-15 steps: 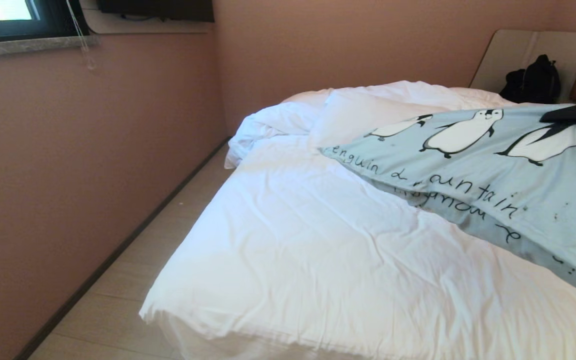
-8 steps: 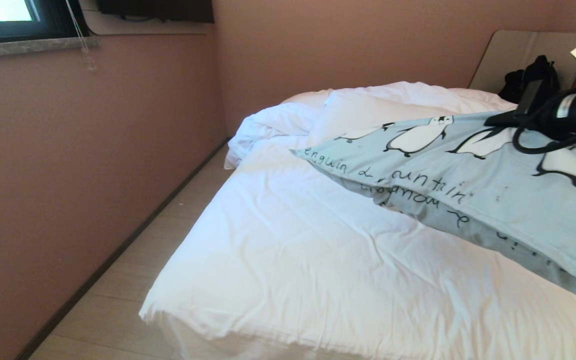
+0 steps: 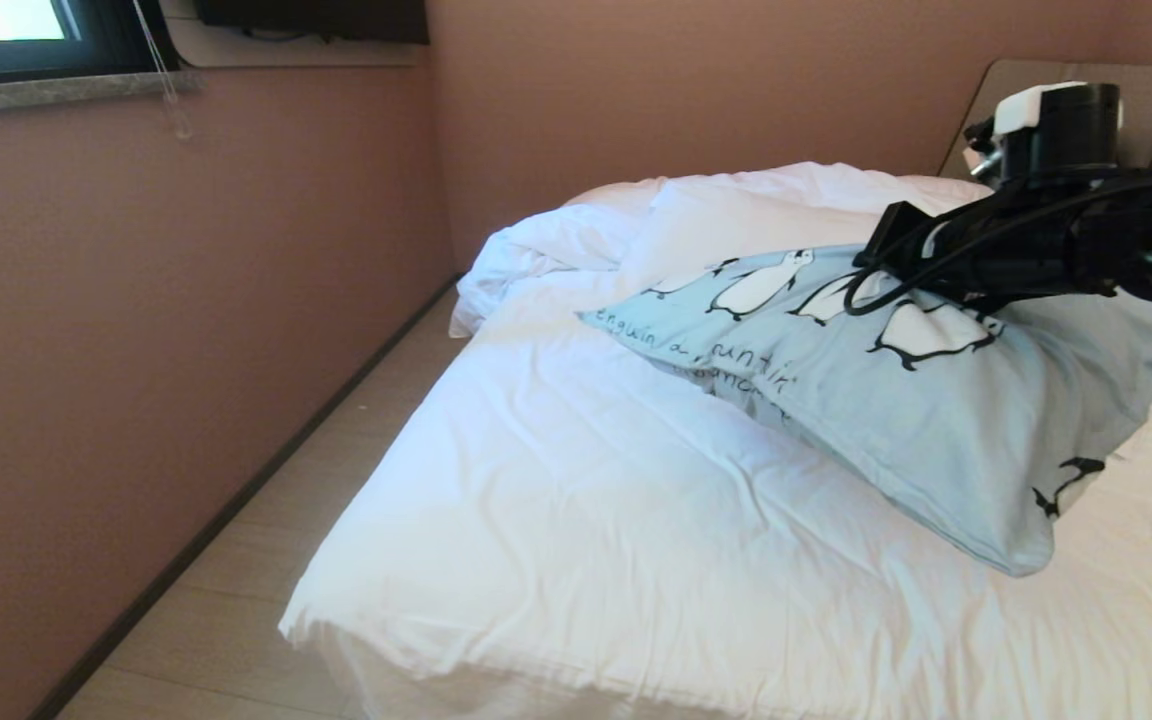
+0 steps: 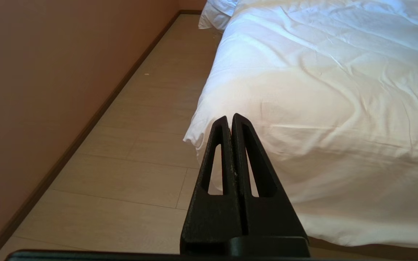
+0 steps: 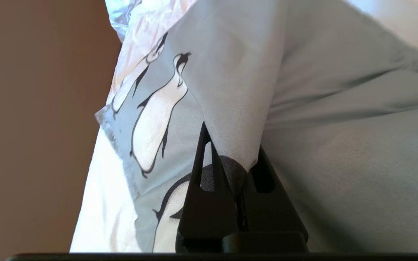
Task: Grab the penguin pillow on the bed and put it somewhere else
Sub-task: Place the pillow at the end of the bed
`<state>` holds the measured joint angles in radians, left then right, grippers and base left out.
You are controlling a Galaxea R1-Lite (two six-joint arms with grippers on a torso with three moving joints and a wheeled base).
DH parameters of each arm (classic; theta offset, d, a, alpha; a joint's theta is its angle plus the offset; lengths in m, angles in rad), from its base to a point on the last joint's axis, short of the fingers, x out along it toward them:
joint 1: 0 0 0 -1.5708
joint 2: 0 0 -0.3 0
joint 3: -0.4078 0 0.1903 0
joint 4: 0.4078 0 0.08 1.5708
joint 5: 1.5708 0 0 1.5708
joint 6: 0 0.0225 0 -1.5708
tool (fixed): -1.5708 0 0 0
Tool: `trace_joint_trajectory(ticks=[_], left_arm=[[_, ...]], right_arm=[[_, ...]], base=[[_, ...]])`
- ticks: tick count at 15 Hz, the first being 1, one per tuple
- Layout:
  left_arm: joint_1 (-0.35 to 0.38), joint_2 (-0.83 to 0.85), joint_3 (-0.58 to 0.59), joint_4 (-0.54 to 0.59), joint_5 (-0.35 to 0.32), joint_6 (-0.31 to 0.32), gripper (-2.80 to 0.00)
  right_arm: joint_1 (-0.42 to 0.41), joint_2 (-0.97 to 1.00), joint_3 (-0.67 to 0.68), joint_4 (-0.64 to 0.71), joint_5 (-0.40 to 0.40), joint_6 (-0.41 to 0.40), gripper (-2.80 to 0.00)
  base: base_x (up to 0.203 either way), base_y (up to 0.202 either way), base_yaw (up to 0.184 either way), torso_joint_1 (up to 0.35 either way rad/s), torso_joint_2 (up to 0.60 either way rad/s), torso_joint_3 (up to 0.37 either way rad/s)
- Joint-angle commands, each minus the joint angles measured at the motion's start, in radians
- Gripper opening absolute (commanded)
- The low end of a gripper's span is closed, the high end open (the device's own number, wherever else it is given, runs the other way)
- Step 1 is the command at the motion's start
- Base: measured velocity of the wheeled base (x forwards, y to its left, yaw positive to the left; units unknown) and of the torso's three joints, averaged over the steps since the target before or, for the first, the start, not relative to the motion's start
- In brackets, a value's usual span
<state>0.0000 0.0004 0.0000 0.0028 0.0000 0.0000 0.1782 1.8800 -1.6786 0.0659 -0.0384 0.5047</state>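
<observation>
- While the left end effector (image 4: 232,121) hangs by the near left corner of the bed (image 3: 576,520), its fingers are pressed together on nothing; it sits over the pale floor (image 4: 129,152), parked.
- Pink-brown wall (image 3: 186,300) runs along the left, with a dark window frame (image 3: 26,40) at the top left corner of the head view.
- Bed has rumpled white sheets; a bunched white duvet (image 3: 546,250) and a white pillow (image 3: 736,215) sit at the far end.
- penguin pillow (image 3: 936,420) lies right of centre on the bed, slanted, near corner resting on the sheet, far upper part raised under the arm. Penguin row and dark lettering face up and left.
- right end effector (image 5: 230,145) is clamped tight on a fold of the pillow's pale blue fabric; a pinched ridge of cloth stands between the fingers in the right wrist view.
- Right arm (image 3: 1036,240) reaches in from the right edge, over the pillow's upper edge.
- Beige headboard surround (image 3: 1146,85) shows behind the arm at far right.
</observation>
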Motion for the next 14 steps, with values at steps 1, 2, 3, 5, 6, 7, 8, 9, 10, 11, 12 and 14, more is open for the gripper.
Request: trace_joint_trajectory(ticks=[1, 2, 3, 5, 6, 7, 8, 9, 10, 11, 12, 14], left_arm=[[0.000, 0.000, 0.000, 0.000, 0.000, 0.000, -2.80], [0.000, 0.000, 0.000, 0.000, 0.000, 0.000, -2.80], [0.000, 0.000, 0.000, 0.000, 0.000, 0.000, -2.80], [0.000, 0.001, 0.000, 0.000, 0.000, 0.000, -2.80], [0.000, 0.000, 0.000, 0.000, 0.000, 0.000, -2.80], [0.000, 0.000, 0.000, 0.000, 0.000, 0.000, -2.80], [0.000, 0.000, 0.000, 0.000, 0.000, 0.000, -2.80], [0.000, 0.000, 0.000, 0.000, 0.000, 0.000, -2.80], [0.000, 0.000, 0.000, 0.000, 0.000, 0.000, -2.80], [0.000, 0.000, 0.000, 0.000, 0.000, -0.001, -2.80], [0.000, 0.000, 0.000, 0.000, 0.000, 0.000, -2.80], [0.000, 0.000, 0.000, 0.000, 0.000, 0.000, -2.80]], right_arm=[[0.028, 0.111, -0.053, -0.055, -0.050, 0.003, -2.80], [0.043, 0.146, -0.084, -0.061, -0.067, 0.003, -2.80], [0.059, 0.181, -0.110, -0.063, -0.075, 0.003, -2.80], [0.092, 0.237, -0.149, -0.064, -0.096, 0.003, -2.80], [0.103, 0.259, -0.167, -0.064, -0.119, 0.003, -2.80], [0.115, 0.299, -0.194, -0.064, -0.151, 0.003, -2.80], [0.127, 0.334, -0.217, -0.064, -0.185, 0.002, -2.80], [0.138, 0.363, -0.230, -0.064, -0.206, 0.000, -2.80], [0.152, 0.387, -0.235, -0.066, -0.224, -0.005, -2.80], [0.172, 0.403, -0.237, -0.066, -0.263, -0.016, -2.80], [0.185, 0.421, -0.238, -0.067, -0.307, -0.035, -2.80], [0.206, 0.445, -0.236, -0.067, -0.348, -0.075, -2.80]], base=[[0.000, 0.000, 0.000, 0.000, 0.00, 0.000], [0.000, 0.000, 0.000, 0.000, 0.00, 0.000], [0.000, 0.000, 0.000, 0.000, 0.00, 0.000], [0.000, 0.000, 0.000, 0.000, 0.00, 0.000], [0.000, 0.000, 0.000, 0.000, 0.00, 0.000], [0.000, 0.000, 0.000, 0.000, 0.00, 0.000], [0.000, 0.000, 0.000, 0.000, 0.00, 0.000], [0.000, 0.000, 0.000, 0.000, 0.00, 0.000], [0.000, 0.000, 0.000, 0.000, 0.00, 0.000], [0.000, 0.000, 0.000, 0.000, 0.00, 0.000], [0.000, 0.000, 0.000, 0.000, 0.00, 0.000], [0.000, 0.000, 0.000, 0.000, 0.00, 0.000]])
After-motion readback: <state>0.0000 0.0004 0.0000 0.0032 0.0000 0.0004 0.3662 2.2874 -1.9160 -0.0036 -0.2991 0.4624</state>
